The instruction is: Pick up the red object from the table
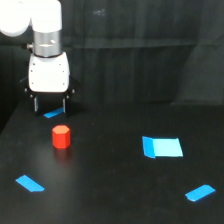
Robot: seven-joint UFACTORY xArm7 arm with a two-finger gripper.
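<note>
The red object (pixel 61 136) is a small stubby red-orange block standing upright on the black table (pixel 110 185), toward the exterior view's left. My gripper (pixel 50 105) hangs from the white arm, above and behind the block and slightly to its left. Its two dark fingers point down with an open gap and nothing between them. The block is apart from the fingers.
Blue tape patches lie on the table: a small one (pixel 53 114) under the gripper, one (pixel 30 183) at front left, a large one (pixel 162 147) at right, one (pixel 200 192) at front right. A dark curtain (pixel 150 50) hangs behind.
</note>
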